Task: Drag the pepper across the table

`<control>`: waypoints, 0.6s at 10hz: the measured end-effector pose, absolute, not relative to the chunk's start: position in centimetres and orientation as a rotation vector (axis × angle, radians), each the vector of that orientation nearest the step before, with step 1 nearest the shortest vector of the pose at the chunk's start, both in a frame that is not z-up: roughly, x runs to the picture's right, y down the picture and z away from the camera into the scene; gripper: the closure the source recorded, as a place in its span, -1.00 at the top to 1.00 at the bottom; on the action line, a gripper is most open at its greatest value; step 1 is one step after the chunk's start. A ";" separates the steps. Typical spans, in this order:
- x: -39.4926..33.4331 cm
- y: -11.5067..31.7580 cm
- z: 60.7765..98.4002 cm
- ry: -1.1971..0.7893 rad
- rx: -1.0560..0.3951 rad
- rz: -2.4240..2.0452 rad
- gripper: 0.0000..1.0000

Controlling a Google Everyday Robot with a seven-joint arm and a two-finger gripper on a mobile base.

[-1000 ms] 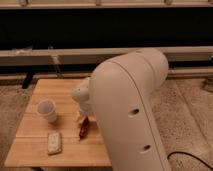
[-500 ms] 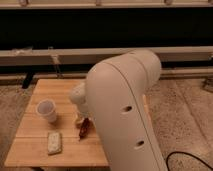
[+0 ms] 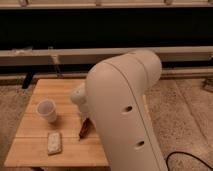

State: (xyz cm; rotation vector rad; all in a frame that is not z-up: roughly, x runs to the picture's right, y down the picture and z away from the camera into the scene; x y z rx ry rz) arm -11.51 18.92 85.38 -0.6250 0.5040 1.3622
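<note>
A small rectangular table [image 3: 60, 90] with a light wooden plank top occupies the left half of the frame, standing on a speckled floor [image 3: 185, 115]. The robot's large cream-white arm housing [image 3: 125, 110] rises from the lower centre and fills the middle of the frame, hiding the table's right part. At the housing's left edge, near the centre of the frame, a pale rounded wrist section [image 3: 79, 95] reaches down over the table top. The pincer [image 3: 85, 120] sits just below this section, low above the wood and mostly hidden by the arm; whether it is wide, narrow or holding anything cannot be told. A small slim dark-red chili pepper [image 3: 84, 130] lies on the table directly beneath the pincer, slanted with its tapered end toward the lower left, close against the arm housing; contact between pincer and pepper cannot be made out. A white cup [image 3: 46, 110] stands upright on the table at left of centre, apart from the pepper. A pale speckled rectangular block [image 3: 54, 143] lies flat near the table's front edge, below the cup and left of the pepper. A dark wall with pale horizontal rails [image 3: 60, 56] spans the upper frame. A black cable [image 3: 187, 159] curves over the floor at lower right.
</note>
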 end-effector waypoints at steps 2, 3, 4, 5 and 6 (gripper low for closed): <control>-11.2 18.7 85.5 0.502 -0.622 1.363 -0.70; -10.7 18.3 85.6 0.503 -0.620 1.365 -0.93; -10.5 18.3 85.6 0.504 -0.619 1.367 -0.99; -10.5 18.4 85.6 0.506 -0.618 1.366 -1.00; -10.5 18.2 85.8 0.497 -0.618 1.371 -1.00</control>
